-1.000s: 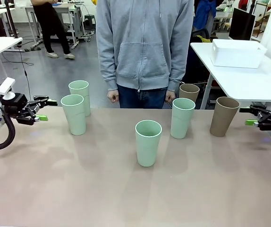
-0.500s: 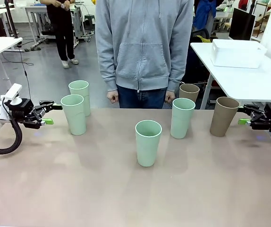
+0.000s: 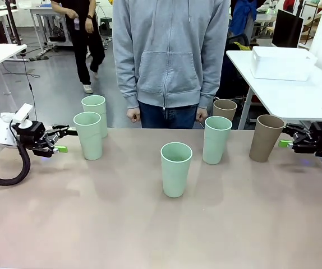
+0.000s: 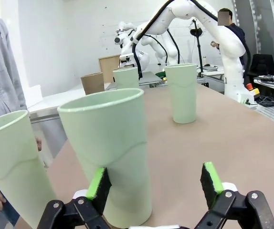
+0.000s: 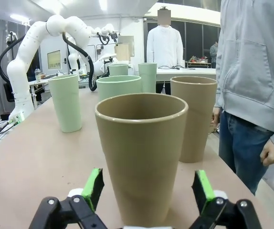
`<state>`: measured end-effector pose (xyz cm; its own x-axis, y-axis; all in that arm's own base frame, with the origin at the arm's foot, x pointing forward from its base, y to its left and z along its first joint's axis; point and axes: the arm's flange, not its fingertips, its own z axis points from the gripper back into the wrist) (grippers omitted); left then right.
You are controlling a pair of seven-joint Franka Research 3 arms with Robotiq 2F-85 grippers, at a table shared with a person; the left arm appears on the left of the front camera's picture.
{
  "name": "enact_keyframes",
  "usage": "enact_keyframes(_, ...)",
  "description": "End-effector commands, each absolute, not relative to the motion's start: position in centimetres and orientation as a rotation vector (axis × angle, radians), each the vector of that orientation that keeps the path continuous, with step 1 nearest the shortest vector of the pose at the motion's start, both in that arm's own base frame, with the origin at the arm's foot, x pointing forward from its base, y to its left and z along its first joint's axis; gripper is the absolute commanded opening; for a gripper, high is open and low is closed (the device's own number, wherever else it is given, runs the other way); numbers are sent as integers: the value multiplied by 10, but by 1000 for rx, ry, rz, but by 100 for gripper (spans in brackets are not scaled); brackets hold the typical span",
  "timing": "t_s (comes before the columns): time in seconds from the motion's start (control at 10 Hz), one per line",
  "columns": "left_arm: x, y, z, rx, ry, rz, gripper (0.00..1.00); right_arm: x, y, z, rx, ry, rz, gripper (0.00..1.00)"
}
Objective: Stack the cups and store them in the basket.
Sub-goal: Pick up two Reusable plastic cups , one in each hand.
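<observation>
Six cups stand upright on the table. At the left are two mint ones, the near cup and the one behind it. A mint cup stands in the middle and another to its right. A tan cup is at the far edge and another tan cup at the right. My left gripper is open, just left of the near mint cup. My right gripper is open, its tips at the right tan cup. The white basket sits on a side table.
A person in a grey hoodie stands at the far edge, hands hanging by the table. The white side table is beyond the right corner. The near half of the tabletop is bare.
My left gripper has moved right toward the near mint cup. My right gripper has moved left up to the tan cup. The cups have not moved.
</observation>
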<state>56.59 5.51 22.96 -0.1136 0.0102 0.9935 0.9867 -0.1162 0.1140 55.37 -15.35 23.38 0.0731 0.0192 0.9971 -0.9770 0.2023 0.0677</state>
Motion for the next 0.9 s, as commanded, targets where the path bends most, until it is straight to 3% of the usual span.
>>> enact_keyframes(0.0,576,51,231,-1198,-1255,-1382,100,560,-150,235,1062,-1233,986,100)
enact_keyframes(0.8,598,44,228,-1174,-1262,-1284,100,558,-136,229,1080,-1206,976,100)
